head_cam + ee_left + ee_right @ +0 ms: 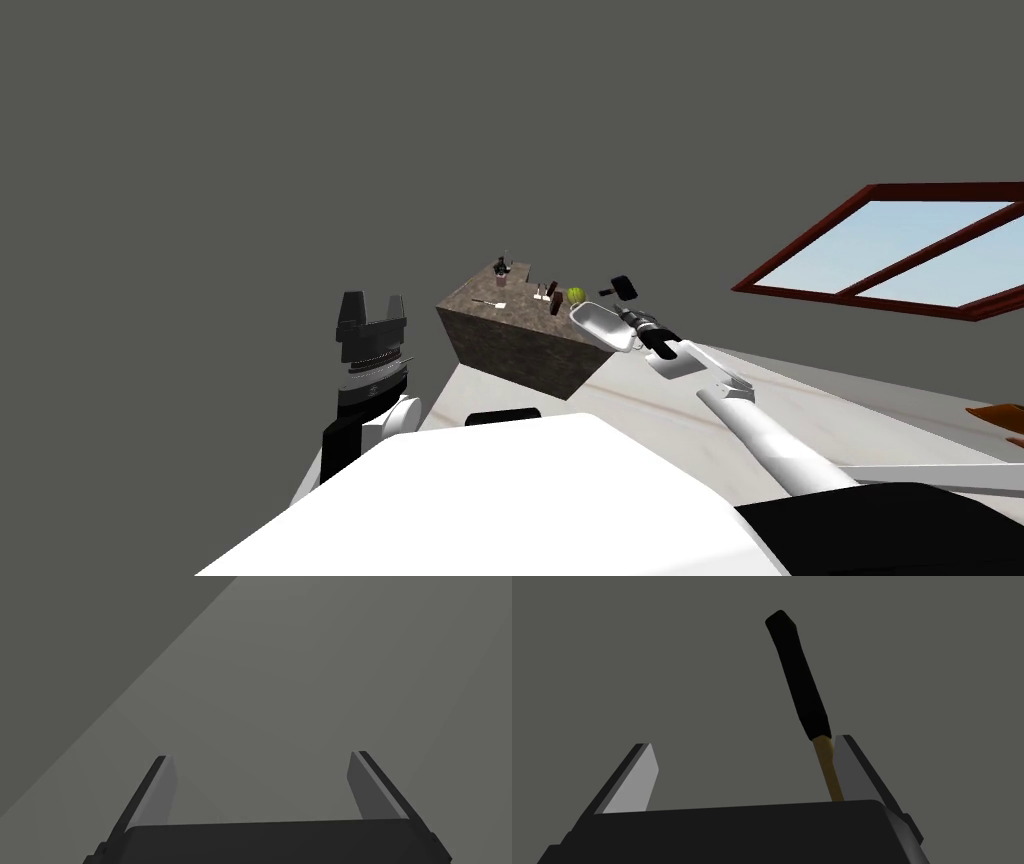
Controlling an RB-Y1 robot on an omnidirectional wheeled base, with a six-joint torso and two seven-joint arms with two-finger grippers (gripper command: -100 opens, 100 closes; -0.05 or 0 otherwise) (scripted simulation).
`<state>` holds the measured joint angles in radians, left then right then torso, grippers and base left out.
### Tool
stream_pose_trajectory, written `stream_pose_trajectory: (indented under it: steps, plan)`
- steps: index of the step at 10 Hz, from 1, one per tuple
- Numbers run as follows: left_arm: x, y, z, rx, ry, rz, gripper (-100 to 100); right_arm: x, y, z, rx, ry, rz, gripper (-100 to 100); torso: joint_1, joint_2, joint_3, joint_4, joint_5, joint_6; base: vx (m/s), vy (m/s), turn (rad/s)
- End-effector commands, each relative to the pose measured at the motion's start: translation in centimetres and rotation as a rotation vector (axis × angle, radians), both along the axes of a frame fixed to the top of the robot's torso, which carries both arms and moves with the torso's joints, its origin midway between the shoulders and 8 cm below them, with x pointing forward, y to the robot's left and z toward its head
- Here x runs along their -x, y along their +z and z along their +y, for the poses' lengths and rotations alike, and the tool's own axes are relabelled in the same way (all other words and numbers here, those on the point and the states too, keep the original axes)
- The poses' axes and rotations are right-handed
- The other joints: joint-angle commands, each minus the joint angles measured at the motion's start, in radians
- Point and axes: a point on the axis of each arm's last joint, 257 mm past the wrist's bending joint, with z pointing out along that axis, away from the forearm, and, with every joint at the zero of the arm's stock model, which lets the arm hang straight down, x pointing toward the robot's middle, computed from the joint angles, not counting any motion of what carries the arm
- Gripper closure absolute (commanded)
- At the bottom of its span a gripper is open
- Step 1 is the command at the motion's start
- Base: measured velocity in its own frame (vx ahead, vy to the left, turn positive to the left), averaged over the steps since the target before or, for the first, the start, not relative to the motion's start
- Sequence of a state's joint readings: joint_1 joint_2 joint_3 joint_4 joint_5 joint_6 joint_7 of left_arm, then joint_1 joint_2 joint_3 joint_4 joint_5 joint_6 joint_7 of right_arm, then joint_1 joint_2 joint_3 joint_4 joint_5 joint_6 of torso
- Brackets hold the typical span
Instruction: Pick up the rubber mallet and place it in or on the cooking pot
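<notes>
The mallet (802,676) has a black grip and a tan shaft. It is in the air beyond my right gripper (744,743), clear of the fingers. That gripper is open. In the head view the right gripper (630,315) hangs over the light grey cooking pot (600,326), which sits at the right corner of a brown table (520,345). The mallet's black part (624,288) shows just beyond the pot. My left gripper (372,305) is raised at the left, open and with nothing in it (260,761).
On the table top stand a green round thing (576,295), a cup with utensils (501,270) and several small brown items (553,298). A red-framed window (900,255) is at the right. Pale floor (800,400) runs beside the table.
</notes>
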<state>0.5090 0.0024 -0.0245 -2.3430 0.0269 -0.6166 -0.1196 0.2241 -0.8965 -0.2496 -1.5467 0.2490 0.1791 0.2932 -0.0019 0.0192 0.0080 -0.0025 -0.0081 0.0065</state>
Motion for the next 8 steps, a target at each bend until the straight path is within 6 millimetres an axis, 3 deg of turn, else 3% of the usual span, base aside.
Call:
stream_pose_trajectory:
  steps: [1, 2, 4, 5, 6, 8]
  plan:
    - [0.0, 0.0, 0.0, 0.0, 0.0, 0.0, 0, -1.1, -1.0, 0.1, -0.008, -0.001, 0.017, -100, 0.0, 0.0, 0.0, 0.0, 0.0, 0.0, -0.103, -0.043, -0.005]
    - [0.0, 0.0, 0.0, 0.0, 0.0, 0.0, 0, -1.6, -0.7, -0.6, -0.012, -0.016, 0.008, -100, 0.001, -0.004, -0.002, -0.001, 0.0, 0.0, -0.014, -0.012, -0.02]
    - [0.0, 0.0, 0.0, 0.0, 0.0, 0.0, 0, -3.5, 1.8, 0.2, -0.014, 0.0, -0.045, -100, 0.004, -0.012, -0.007, -0.002, 0.001, 0.0, 0.022, 0.006, 0.001]
    - [0.0, 0.0, 0.0, 0.0, 0.0, 0.0, 0, -3.6, 2.0, 0.2, -0.014, 0.001, -0.048, -100, 0.005, -0.013, -0.007, -0.003, 0.001, 0.0, 0.017, 0.007, 0.003]
    - [0.0, 0.0, 0.0, 0.0, 0.0, 0.0, 0, -4.3, -0.5, 0.5, -0.012, -0.012, 0.003, -100, 0.005, -0.013, -0.007, -0.003, 0.001, 0.0, -0.173, -0.036, 0.13]
    - [0.0, 0.0, 0.0, 0.0, 0.0, 0.0, 0, -5.6, -1.4, 0.6, -0.021, -0.014, 0.02, -100, 0.001, 0.0, 0.0, 0.0, 0.0, 0.0, -0.162, -0.048, 0.043]
